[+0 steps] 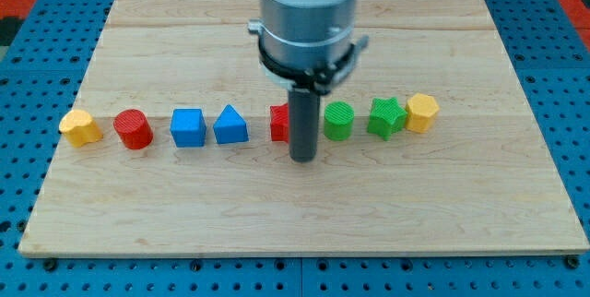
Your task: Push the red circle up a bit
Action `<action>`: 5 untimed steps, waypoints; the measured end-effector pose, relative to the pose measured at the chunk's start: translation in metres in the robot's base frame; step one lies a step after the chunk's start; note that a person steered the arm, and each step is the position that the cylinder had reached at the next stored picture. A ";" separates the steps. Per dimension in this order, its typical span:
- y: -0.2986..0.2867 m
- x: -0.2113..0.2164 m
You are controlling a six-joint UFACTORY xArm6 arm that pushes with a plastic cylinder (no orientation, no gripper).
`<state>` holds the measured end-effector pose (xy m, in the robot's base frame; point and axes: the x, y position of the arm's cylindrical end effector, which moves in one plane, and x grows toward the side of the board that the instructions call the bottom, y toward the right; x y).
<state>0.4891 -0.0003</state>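
wood board (304, 223) | held one row: yellow heart (80, 127), red circle (134, 129), blue cube (188, 127), blue triangle (230, 125), red block (279, 123), green circle (338, 120), green star (386, 117), yellow hexagon at the view's right (421, 112)

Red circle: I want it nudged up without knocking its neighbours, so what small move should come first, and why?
Probably slide my tip toward the view's left, staying below the row, until it sits under the red circle. The tip now stands by the partly hidden red block, with the blue cube and blue triangle in between.
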 end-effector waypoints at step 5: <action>-0.005 -0.093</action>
<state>0.3957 -0.0050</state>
